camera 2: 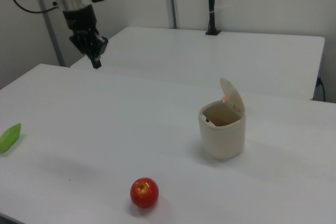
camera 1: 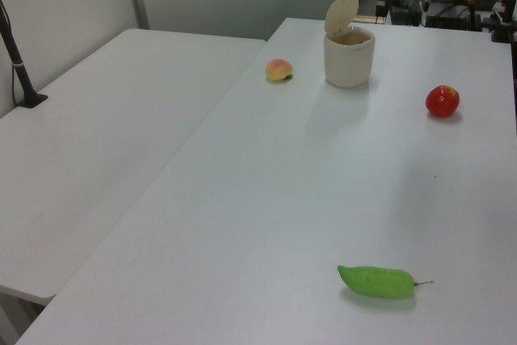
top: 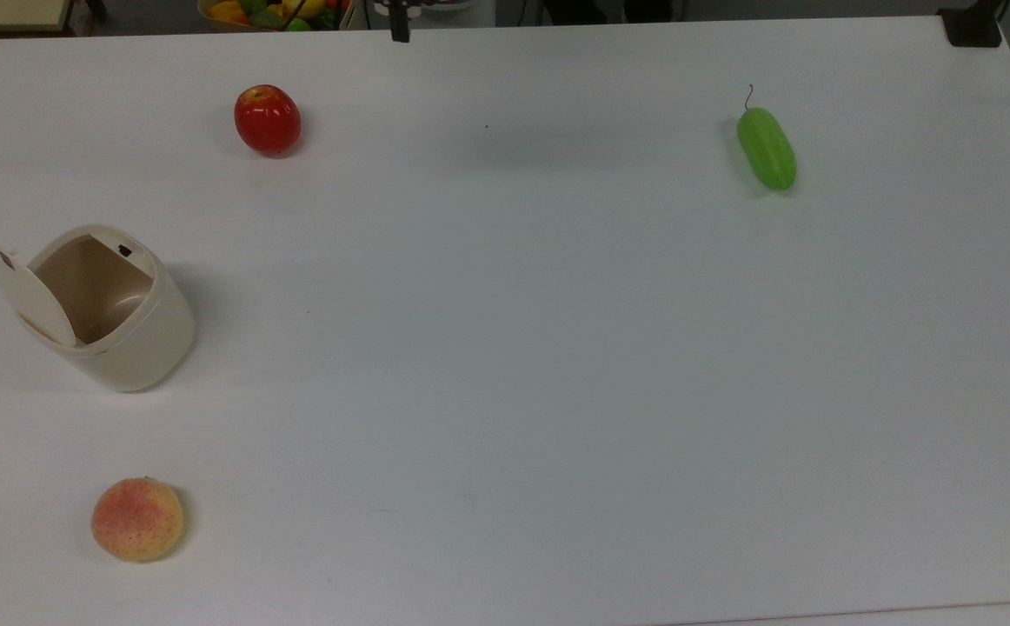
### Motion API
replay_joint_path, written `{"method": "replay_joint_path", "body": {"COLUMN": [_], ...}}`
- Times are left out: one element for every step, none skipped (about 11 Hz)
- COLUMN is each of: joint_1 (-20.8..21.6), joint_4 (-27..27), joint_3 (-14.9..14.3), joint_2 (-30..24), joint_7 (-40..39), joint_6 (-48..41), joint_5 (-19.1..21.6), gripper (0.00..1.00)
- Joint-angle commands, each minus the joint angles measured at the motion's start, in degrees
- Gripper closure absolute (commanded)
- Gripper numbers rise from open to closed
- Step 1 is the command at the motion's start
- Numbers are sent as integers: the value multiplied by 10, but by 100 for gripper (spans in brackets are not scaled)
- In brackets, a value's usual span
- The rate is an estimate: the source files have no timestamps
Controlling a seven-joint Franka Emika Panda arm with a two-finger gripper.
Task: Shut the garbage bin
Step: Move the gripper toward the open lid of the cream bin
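Cream plastic, rounded body, hinged lid: the garbage bin [top: 114, 317] stands on the white counter [top: 557, 348] toward the top view's left, between the red apple [top: 268, 119] and the peach [top: 137, 519], apart from both. Its lid [top: 25, 287] stands raised, near upright, on the side toward the top view's left; the mouth is open and I see nothing inside. The task is not yet begun on the bin itself.

I have the pincer [camera 2: 96, 56] high above the counter, well apart from the bin, at the right view's upper left. Its fingers point down and look drawn close together with nothing between them; I hold nothing.

Risks I note from here:
- The bin is light and unanchored, as I judge it. A push on the lid directed sideways rather than downward could slide or tip the whole bin instead of folding the hinge.
- Approaching from the mouth side would press the lid further back, against its hinge stop. I judge the contact must come from behind the lid.
- A descent that overshoots could drive the fingers into the rim or the cavity.
- The apple lies near a direct path; a low sweep could knock it rolling. The green cucumber [top: 766, 148] lies far off and poses no concern.
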Motion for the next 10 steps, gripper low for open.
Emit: {"method": "replay_joint_path", "body": {"joint_1": [-51, -69, -86, -102, -120, -135, -145, -159, -172, -185], "joint_4": [-8, -7, -7, -7, -7, -7, -7, -7, -7, -7], "joint_3": [-2, -3, -2, -3, -3, -3, -3, -3, -3, -3], "joint_2": [9, 20, 29, 33, 39, 46, 55, 63, 75, 89], "joint_7": [8, 8, 8, 8, 8, 7, 7, 7, 8, 7], "joint_6": [66, 88, 118, 153, 188, 222, 257, 288, 318, 356], "joint_5": [1, -2, -9, -14, -14, -14, -15, -16, -16, -17], "gripper": [100, 100, 100, 100, 100, 100, 100, 100, 100, 100]}}
